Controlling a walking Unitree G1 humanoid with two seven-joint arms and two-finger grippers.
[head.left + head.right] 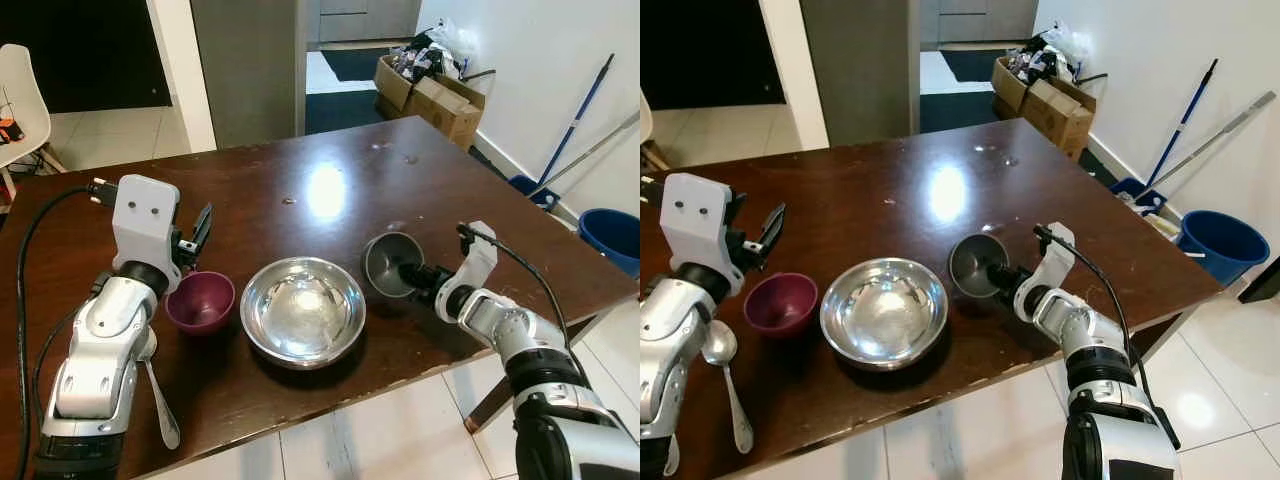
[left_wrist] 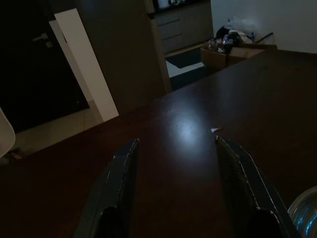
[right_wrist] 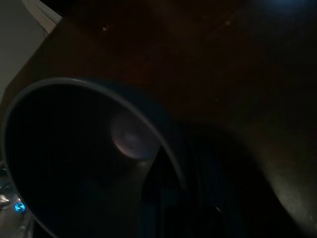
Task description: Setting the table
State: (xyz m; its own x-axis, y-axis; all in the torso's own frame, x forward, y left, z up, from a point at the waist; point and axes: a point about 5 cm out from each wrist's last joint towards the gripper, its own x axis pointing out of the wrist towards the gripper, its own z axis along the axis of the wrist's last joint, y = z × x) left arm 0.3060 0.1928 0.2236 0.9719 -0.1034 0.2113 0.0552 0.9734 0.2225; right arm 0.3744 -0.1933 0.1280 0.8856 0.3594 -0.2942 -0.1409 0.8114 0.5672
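Gripping rim of small grey bowl (image 1: 388, 262): right gripper (image 1: 408, 274) clamped on its near edge, bowl tilted on dark counter (image 1: 330, 180), just right of big steel bowl (image 1: 302, 310). Left gripper (image 1: 200, 228) spread wide, holding nothing, above maroon bowl (image 1: 200, 302). Spoon (image 1: 160, 395) lies by left arm near counter edge.
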